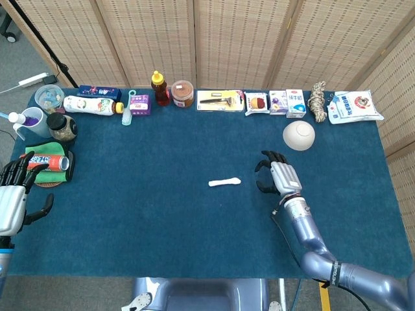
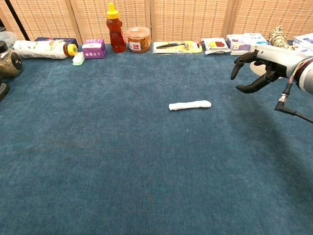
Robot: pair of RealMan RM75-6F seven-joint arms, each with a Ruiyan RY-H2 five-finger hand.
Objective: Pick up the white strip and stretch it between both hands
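White strip (image 1: pixel 224 182) lies flat; long axis left-right.

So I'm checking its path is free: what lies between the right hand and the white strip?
Only bare blue tablecloth. Both views show nothing between the right hand and the white strip; it shows best in the head view.

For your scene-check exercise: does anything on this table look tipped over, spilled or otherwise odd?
The white bottle with the yellow cap lies on its side in the back row, while the honey bottle stands upright. The white bowl sits upside down. No spill shows.
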